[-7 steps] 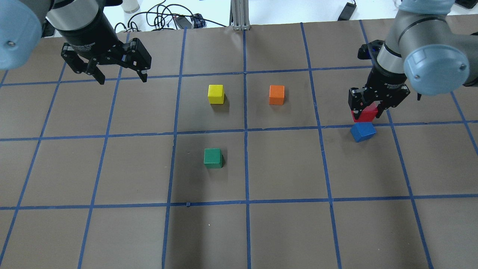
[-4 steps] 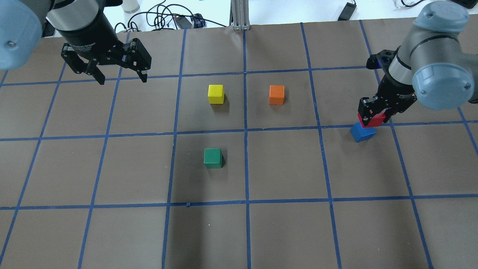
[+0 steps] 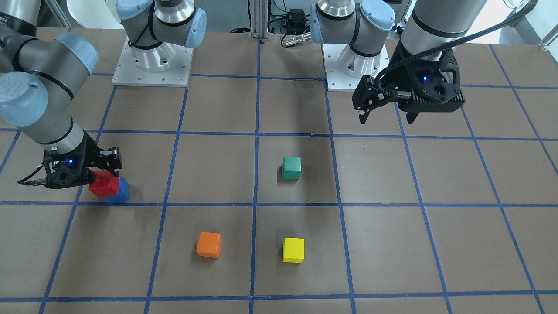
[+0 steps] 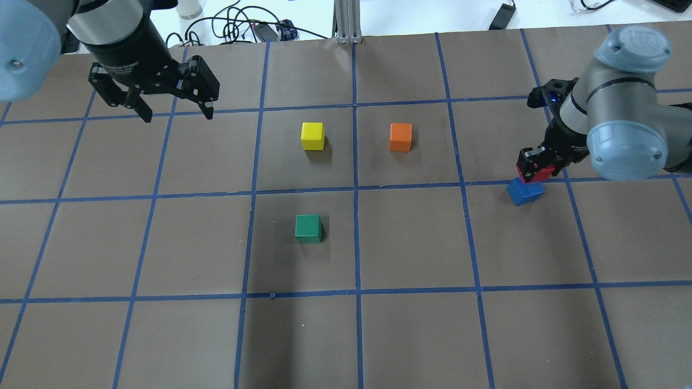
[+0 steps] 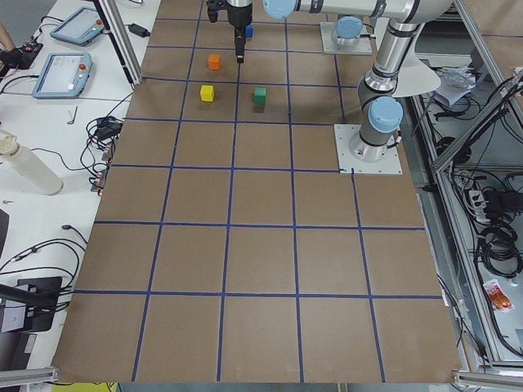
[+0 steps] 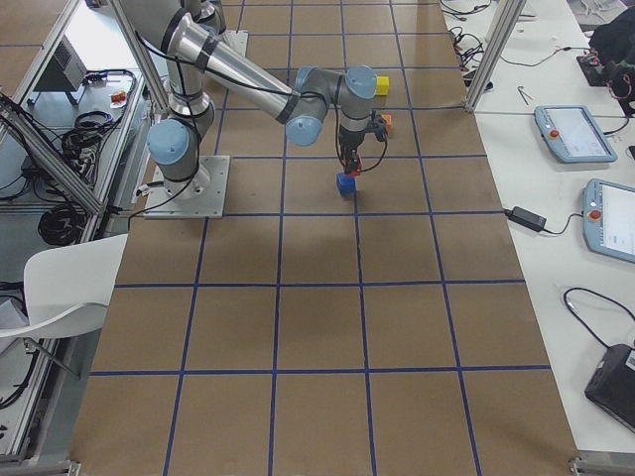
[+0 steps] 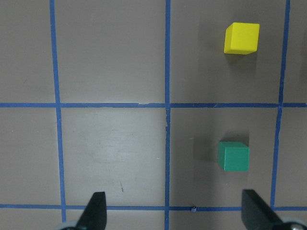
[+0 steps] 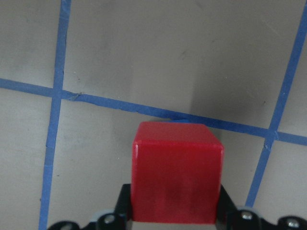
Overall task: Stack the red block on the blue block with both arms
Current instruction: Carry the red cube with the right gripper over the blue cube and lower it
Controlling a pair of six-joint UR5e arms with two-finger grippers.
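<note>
My right gripper (image 4: 536, 163) is shut on the red block (image 4: 536, 173) and holds it right over the far edge of the blue block (image 4: 524, 192), which sits on a tape line at the right. The front-facing view shows the red block (image 3: 103, 184) overlapping the blue block (image 3: 120, 192), set off to one side; I cannot tell if they touch. In the right wrist view the red block (image 8: 177, 179) fills the space between the jaws and hides the blue one. My left gripper (image 4: 175, 113) hangs open and empty over the far left.
A yellow block (image 4: 312, 135) and an orange block (image 4: 400, 136) sit mid-table at the far side, and a green block (image 4: 308, 228) sits nearer. The left wrist view shows the green block (image 7: 233, 155) and the yellow block (image 7: 242, 38). Cables lie beyond the far edge.
My right gripper has moved a little right and down with the red block, closing in over the blue block. The left arm and the other blocks have not moved.
</note>
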